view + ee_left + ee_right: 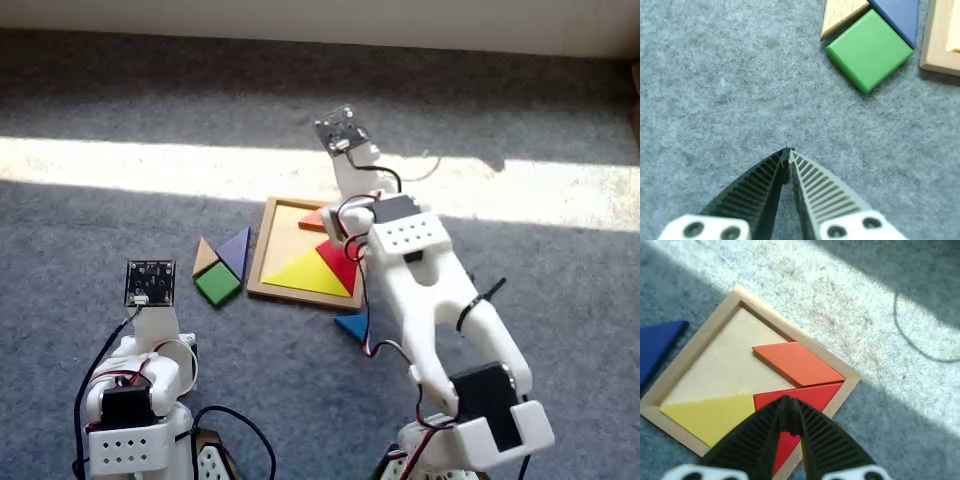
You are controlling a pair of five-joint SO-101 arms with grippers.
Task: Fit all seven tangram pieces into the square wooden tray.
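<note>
Grey carpet, square wooden tray (262, 250), yellow triangle (305, 272) inside

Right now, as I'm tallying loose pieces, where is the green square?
In the high view, the green square lies on the carpet left of the wooden tray, against the tan triangle and the blue triangle.

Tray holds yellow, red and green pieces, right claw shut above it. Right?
Not green: the third piece in the tray is the orange parallelogram. The green square lies outside it on the carpet, as the high view shows.
</note>
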